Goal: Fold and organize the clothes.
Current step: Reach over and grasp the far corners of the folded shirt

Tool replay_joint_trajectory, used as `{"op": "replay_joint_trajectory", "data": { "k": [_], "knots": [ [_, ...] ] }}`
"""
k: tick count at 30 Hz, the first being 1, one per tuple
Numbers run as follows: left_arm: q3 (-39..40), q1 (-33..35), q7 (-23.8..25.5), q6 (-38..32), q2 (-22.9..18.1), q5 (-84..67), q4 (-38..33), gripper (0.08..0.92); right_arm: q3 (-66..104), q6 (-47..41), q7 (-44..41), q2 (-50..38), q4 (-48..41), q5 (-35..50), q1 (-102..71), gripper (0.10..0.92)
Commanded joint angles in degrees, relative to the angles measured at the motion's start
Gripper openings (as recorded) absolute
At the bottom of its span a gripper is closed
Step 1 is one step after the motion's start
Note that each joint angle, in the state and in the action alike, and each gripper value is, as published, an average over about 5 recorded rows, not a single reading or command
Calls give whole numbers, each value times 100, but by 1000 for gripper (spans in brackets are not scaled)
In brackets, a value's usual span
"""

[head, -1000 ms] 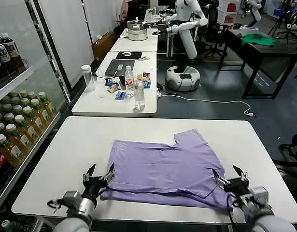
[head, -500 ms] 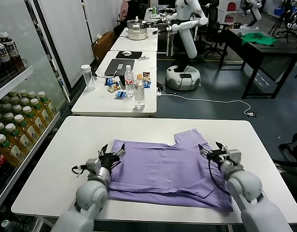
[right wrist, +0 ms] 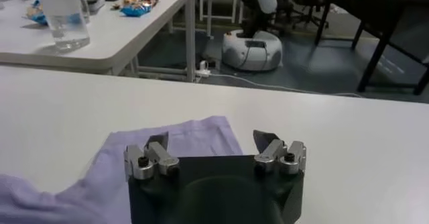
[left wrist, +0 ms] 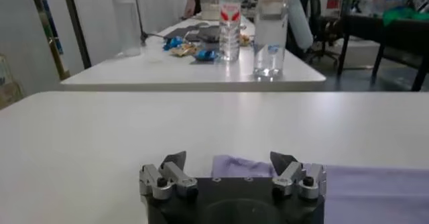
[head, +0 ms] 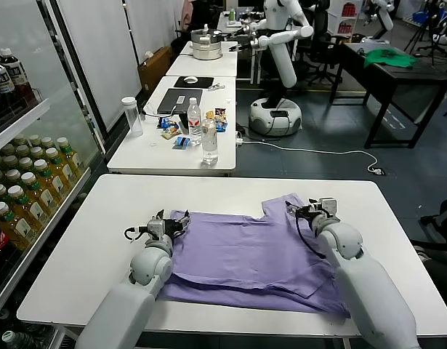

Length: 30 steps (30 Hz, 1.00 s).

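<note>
Shirt: the lavender-purple short-sleeved T-shirt of thin soft fabric (head: 248,254) lies spread flat on the white rectangular surface (head: 85,240), its long side running left to right across the robot's front, and one short sleeve sticks out at the far right corner.
Left pincer: the left pincer (head: 172,222) sits low at the shirt's far left corner, jaws spread wide, nothing between them; in the left wrist view (left wrist: 229,170) the purple corner pokes out right ahead of the two fingertips (left wrist: 175,159).
Right pincer: the right pincer (head: 294,210) is down at the far right sleeve, jaws equally wide and empty; the right wrist view (right wrist: 212,143) shows the sleeve's edge reaching out past the fingertips (right wrist: 158,142).
Key relation: each arm has its own far corner directly under or just beyond its tips, and the bulk of the cloth lies behind both pincers, toward the robot.
Nearer arm: neither wins, since left owns the left corner and right owns the sleeve corner.
Judgement: a two-handed pinch of the far edge looks set up, and the fold would then come back across the shirt's short axis, towards the near hem.
Risk: thin fabric lying flat, so the tips likely need to press onto the surface to catch a layer.
</note>
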Motion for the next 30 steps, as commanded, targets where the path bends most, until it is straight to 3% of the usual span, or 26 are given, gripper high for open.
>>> {"op": "replay_joint_trajectory", "data": {
  "k": [1, 6, 10, 23, 30],
  "knots": [
    [99, -57, 13, 59, 16, -230, 55, 823, -204, -12, 24, 307, -1073, -1, 639, 823],
    [112, 223, 30, 40, 48, -232, -201, 814, -212, -34, 24, 323, -1105, 5, 583, 822],
    [107, 382, 44, 40, 58, -262, -323, 723, -208, -49, 33, 316, -1028, 71, 510, 782],
    [26, 570, 99, -61, 88, -516, -420, 351, -225, 28, -27, 246, -623, 85, 310, 414],
    [-94, 727, 142, -386, 181, -681, -888, 162, -198, 151, -54, 30, 96, 91, 71, 206]
  ]
}}
